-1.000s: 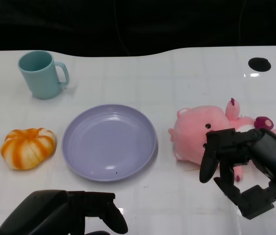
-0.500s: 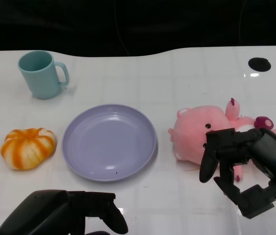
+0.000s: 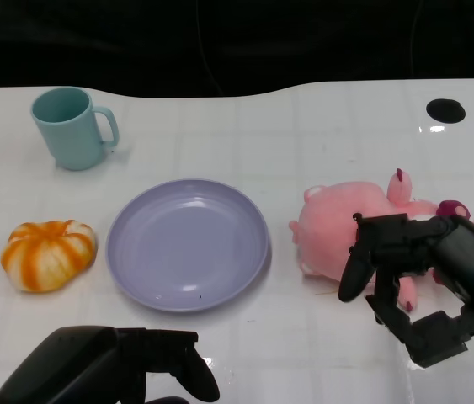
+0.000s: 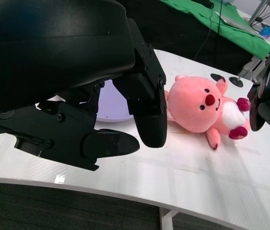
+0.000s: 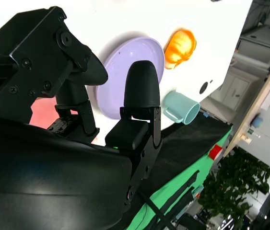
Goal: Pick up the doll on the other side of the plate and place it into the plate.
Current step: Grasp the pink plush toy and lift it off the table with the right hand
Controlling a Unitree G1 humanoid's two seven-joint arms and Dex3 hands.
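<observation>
Centrally, a lavender plate (image 3: 188,244) is lying on the white table (image 3: 304,126), with a pink plush doll (image 3: 338,223) lying on its back just beside the plate's right rim, apart from it. Over the doll's lower body the right hand (image 3: 413,278) is hovering, its black fingers (image 3: 354,269) spread apart and pointing about level; whether they are touching the plush cannot be told, and nothing is being gripped. The left wrist view is showing the doll (image 4: 206,108) facing the camera, its dark nose and white belly visible, flat on the tabletop. At the lower left, the left hand (image 3: 127,366) is hovering near the table's front edge, its fingers loosely apart and holding nothing. To the plate's left an orange-and-white pumpkin toy (image 3: 49,254) is sitting, and behind it a teal mug (image 3: 72,128) is standing upright, handle pointing right.
</observation>
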